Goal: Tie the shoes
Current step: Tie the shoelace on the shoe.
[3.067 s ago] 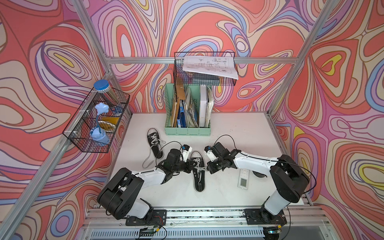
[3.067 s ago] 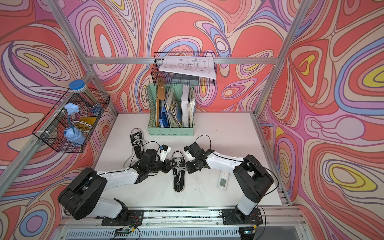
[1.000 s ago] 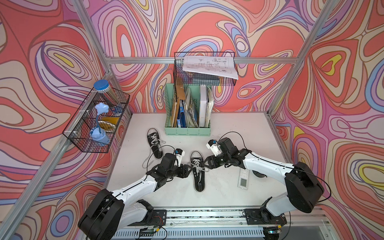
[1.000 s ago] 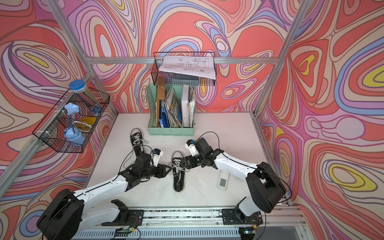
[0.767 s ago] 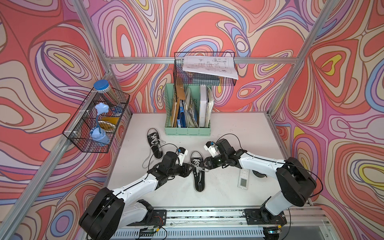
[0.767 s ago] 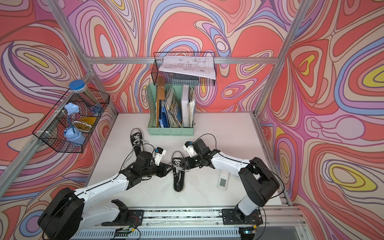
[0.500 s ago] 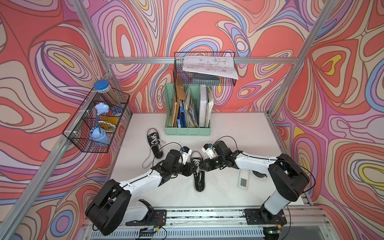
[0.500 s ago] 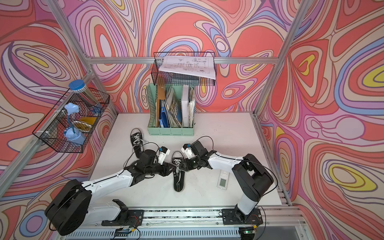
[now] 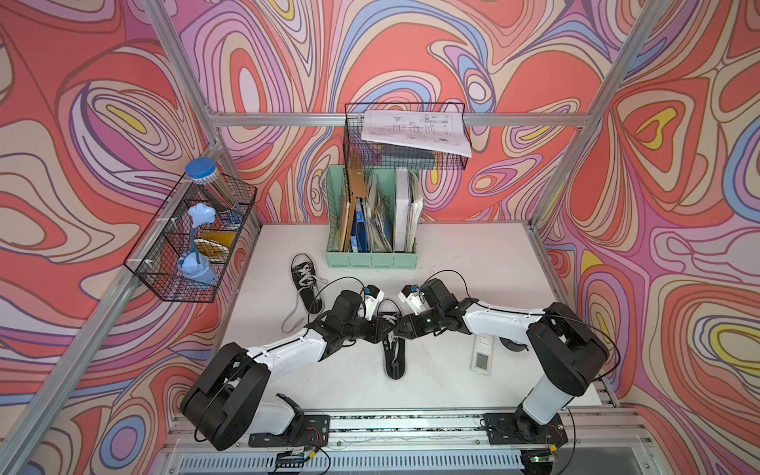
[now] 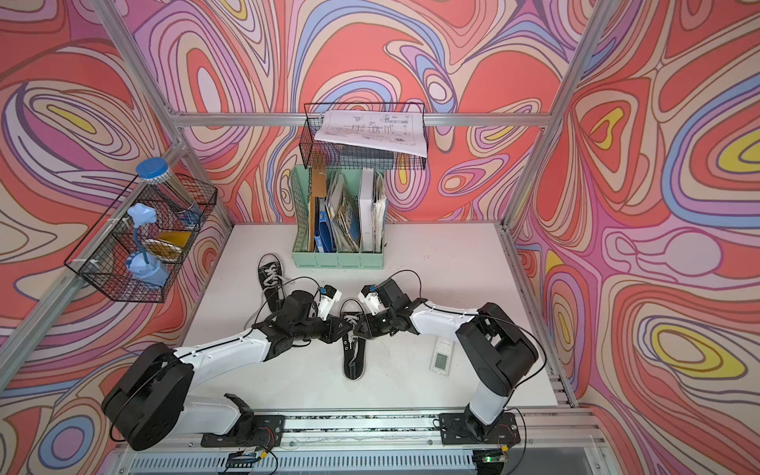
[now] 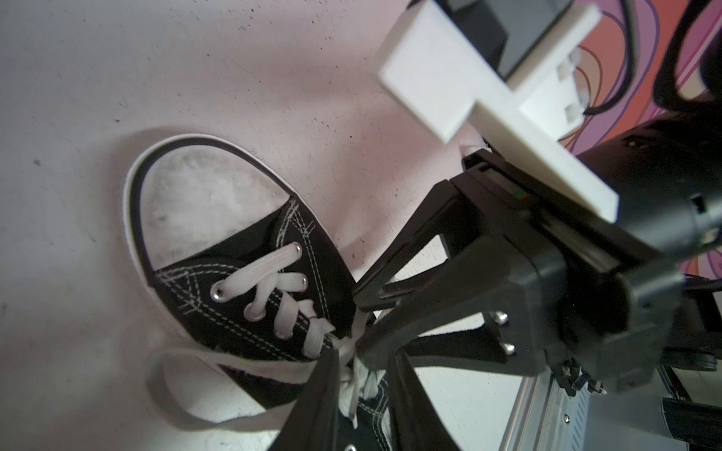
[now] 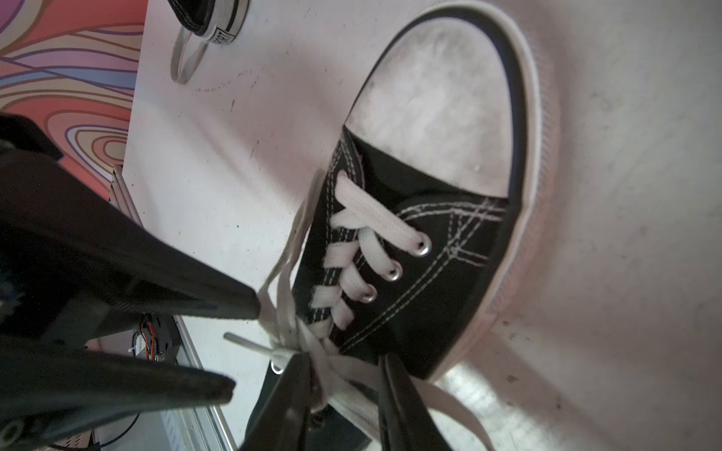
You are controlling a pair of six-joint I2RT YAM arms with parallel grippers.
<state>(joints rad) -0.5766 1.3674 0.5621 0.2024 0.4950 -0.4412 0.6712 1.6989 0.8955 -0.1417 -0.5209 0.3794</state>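
Observation:
One of the shoes (image 9: 395, 366), black canvas with white laces, lies mid-table with its toe toward the back. The other shoe (image 9: 304, 279) lies at the back left, its lace trailing loose. My left gripper (image 9: 388, 329) and right gripper (image 9: 398, 329) meet tip to tip over the near shoe's lace knot. In the left wrist view the left gripper (image 11: 363, 367) has its jaws part open round a bunch of white lace (image 11: 353, 384). In the right wrist view the right gripper (image 12: 344, 367) is part open round a broad lace strand (image 12: 336, 375) beside the knot.
A green file holder (image 9: 372, 259) stands at the back with a wire basket (image 9: 405, 140) above it. Another wire basket (image 9: 193, 246) hangs on the left wall. A white handheld device (image 9: 481, 355) lies right of the near shoe.
Both arms have drawn in from either side toward the near shoe's knot. Both pairs of jaws have opened part way round the laces.

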